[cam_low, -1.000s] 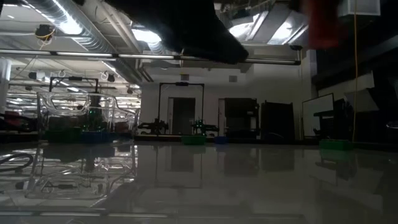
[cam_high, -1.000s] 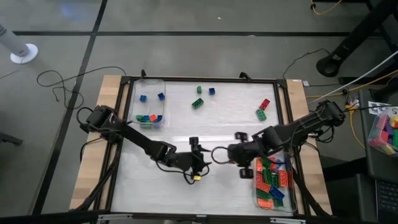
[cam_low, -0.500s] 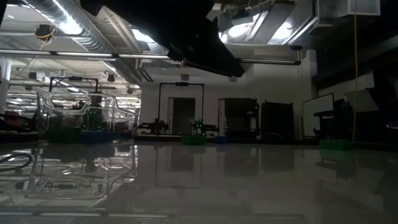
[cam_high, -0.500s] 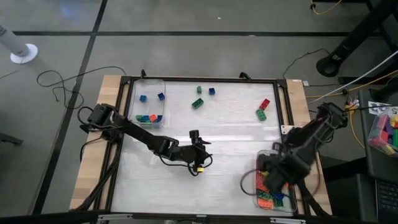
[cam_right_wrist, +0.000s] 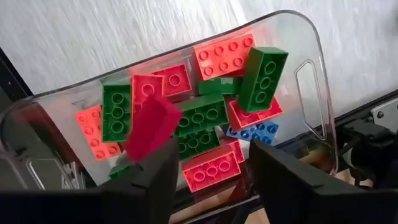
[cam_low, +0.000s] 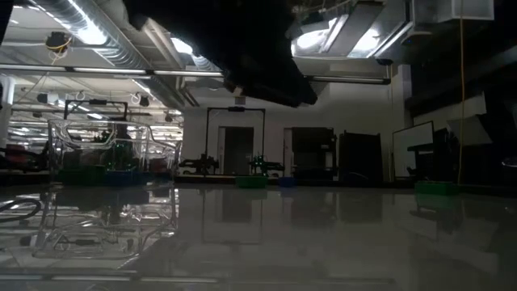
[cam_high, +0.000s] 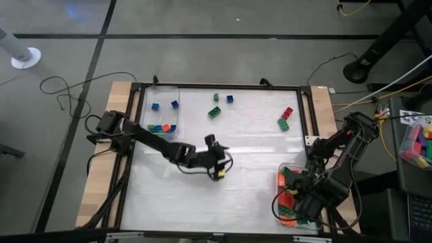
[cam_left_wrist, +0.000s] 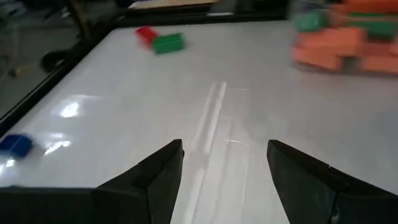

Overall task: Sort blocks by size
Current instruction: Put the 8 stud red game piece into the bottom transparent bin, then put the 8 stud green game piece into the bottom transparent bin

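My right gripper [cam_right_wrist: 211, 168] hangs open over the clear right tray [cam_high: 282, 177], pointing down. Several long red, green and blue blocks [cam_right_wrist: 205, 118] lie in that tray. A red block [cam_right_wrist: 152, 127] shows tilted and blurred above them, by one fingertip. My left gripper [cam_left_wrist: 224, 168] stands open and holds nothing above the table's middle [cam_high: 219, 165]. Loose blocks rest on the far part of the table: two green ones [cam_high: 214, 111] and a blue one [cam_high: 229, 98], then a red [cam_high: 287, 112] and a green one [cam_high: 283, 123]. My right gripper has nothing between its fingers. The tilted red block's lower corner [cam_right_wrist: 135, 155] is right beside one fingertip [cam_right_wrist: 158, 165]. I cannot tell whether they touch.
A clear left tray [cam_high: 162, 91] at the far left holds small blocks [cam_high: 160, 127]. A black frame [cam_high: 223, 86] rims the table. A bin of coloured blocks [cam_high: 418, 142] stands off the table's right side. The white table surface [cam_high: 202, 209] lies bare toward the near edge.
My right gripper has swung from the table's middle toward the right and near edges, to above the right tray, and has turned to point down. My left gripper has gone a little toward the table's far edge.
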{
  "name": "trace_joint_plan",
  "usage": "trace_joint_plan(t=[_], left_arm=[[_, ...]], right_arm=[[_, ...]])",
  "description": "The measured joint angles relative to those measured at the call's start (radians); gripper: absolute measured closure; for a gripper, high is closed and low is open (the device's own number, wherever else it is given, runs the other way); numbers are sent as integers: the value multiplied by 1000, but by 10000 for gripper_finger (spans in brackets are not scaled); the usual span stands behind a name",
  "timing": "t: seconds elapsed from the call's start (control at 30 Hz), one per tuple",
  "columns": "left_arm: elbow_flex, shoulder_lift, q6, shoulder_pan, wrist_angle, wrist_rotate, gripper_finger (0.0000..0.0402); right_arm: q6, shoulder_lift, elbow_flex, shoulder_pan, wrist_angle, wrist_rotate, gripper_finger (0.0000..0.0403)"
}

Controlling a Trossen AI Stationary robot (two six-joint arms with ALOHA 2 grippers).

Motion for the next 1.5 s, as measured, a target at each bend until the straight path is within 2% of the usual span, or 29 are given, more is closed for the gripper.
trace_joint_plan(t=[0.1, 0.27, 0.33, 0.6, 0.83, 0.97, 1.3, 1.4, 1.5], left_arm=[[0, 0, -27, 61, -4, 3, 180], [0, 0, -41, 197, -52, 119, 180], [0, 0, -54, 255, -57, 138, 180], [1, 7, -29, 498, -93, 144, 180], [1, 61, -4, 641, -138, 286, 180], [0, 119, 36, 667, -142, 336, 180], [4, 187, 86, 657, -131, 338, 182], [3, 188, 134, 651, -123, 340, 205], [3, 190, 150, 638, -108, 339, 256]], right_arm=[[-13, 0, 0, 0, -1, 17, 198], [-69, 0, 0, -28, -70, 197, 203], [-109, -1, 0, -65, -82, 231, 207], [-450, -21, 2, -269, -71, 257, 221], [-725, -51, 2, -455, -76, 320, 221], [-844, -73, 2, -559, -73, 337, 221], [-1027, -84, 1, -748, -30, 338, 221], [-1065, -84, 1, -776, 6, 338, 221], [-1109, -84, 1, -793, 36, 336, 221]])
